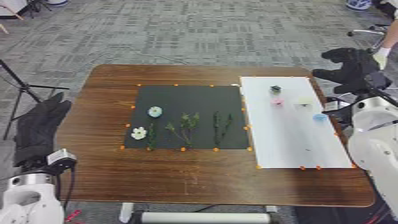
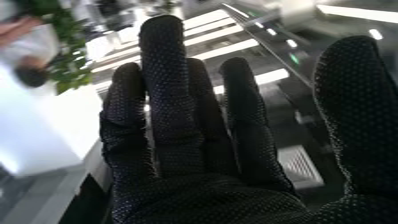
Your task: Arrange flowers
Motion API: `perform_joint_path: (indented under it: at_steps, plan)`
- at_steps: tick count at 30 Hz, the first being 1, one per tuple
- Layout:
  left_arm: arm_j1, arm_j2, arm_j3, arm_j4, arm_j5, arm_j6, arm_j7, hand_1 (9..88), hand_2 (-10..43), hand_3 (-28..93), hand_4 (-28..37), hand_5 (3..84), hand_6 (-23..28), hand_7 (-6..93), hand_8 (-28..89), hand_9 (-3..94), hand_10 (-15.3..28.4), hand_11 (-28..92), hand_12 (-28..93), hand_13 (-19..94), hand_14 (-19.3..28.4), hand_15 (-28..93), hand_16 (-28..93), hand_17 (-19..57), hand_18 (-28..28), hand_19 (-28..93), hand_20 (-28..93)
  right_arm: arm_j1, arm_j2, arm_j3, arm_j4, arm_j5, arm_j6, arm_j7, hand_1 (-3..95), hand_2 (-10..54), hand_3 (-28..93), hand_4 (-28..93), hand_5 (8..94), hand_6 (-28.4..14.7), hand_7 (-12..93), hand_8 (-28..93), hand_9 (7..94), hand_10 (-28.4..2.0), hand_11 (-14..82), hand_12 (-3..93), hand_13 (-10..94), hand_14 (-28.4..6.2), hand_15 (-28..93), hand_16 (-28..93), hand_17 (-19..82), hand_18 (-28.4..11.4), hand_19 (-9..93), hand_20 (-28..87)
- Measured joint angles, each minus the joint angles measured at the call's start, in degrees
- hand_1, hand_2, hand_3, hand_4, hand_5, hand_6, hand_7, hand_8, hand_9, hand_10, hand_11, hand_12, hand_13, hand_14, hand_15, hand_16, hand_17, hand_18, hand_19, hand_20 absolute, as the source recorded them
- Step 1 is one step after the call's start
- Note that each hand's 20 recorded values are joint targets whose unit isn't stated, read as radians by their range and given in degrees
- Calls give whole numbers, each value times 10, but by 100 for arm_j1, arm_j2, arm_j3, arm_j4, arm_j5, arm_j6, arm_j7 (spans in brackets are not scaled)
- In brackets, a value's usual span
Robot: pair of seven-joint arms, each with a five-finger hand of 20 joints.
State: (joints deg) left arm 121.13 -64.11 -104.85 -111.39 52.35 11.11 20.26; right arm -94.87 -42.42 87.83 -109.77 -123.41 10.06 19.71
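In the head view my right hand [image 1: 352,70] is raised beyond the table's right edge, fingers relaxed and holding nothing; the right wrist view has the same hand [image 2: 191,130] with straight fingers. My left hand [image 1: 40,127] rests open off the table's left edge. On the black mat [image 1: 195,95] lie a pale blue flower [image 1: 155,111], a white flower [image 1: 139,133] and several green stems [image 1: 185,128]. The white sheet [image 1: 293,135] bears a dark green item [image 1: 275,89], a pink flower [image 1: 277,101], a cream flower [image 1: 304,101] and a blue flower [image 1: 320,117].
Small orange markers [image 1: 183,149] line the mat and the sheet on the brown table [image 1: 178,175]. A black tripod [image 1: 22,87] stands on the floor at the left. A person's leg [image 1: 387,42] is near my right hand.
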Motion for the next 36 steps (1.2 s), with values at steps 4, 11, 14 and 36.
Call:
perform_joint_path:
  at_steps: [4, 11, 14, 36]
  plan:
    - [-133, 18, 147, -2, 21, 171, -75, 233, 100, 689, -283, 487, 52, 100, -72, 495, 153, 190, 75, 382, 152, 120, -25, 116, 101, 75, 180, -308, 8, 25, 472, -204, -112, 1, 349, -95, 663, -133, 538, -27, 126, -74, 556, -145, 84, 159, 663, -134, 419, 267, 307, -221, 679, 503]
    - [-124, -5, 119, -87, 25, 181, -63, 233, 100, 688, -283, 488, 52, 101, -72, 496, 153, 192, 77, 384, 153, 124, -24, 116, 101, 75, 181, -308, -98, -167, 1184, -300, -645, 5, 353, -95, 665, -136, 540, -22, 134, -79, 559, -142, 88, 156, 673, -132, 441, 272, 313, -223, 690, 518]
    - [-96, -23, 110, -90, 23, 175, -53, 233, 100, 688, -283, 487, 52, 101, -72, 497, 154, 192, 78, 385, 154, 125, -25, 116, 101, 75, 181, -187, -164, -223, 1412, -378, -714, -2, 361, -95, 667, -138, 543, -18, 137, -80, 568, -142, 93, 156, 677, -129, 452, 275, 319, -223, 697, 523]
    - [24, -140, 44, -92, -65, 82, 46, 234, 100, 684, -283, 487, 52, 100, -71, 501, 154, 197, 83, 390, 156, 130, -25, 116, 101, 75, 181, -285, -173, -576, 1601, -907, -367, -114, 581, -94, 580, -181, 753, 17, 200, 26, 804, -105, 92, 252, 792, -76, 536, 310, 408, -214, 788, 570]
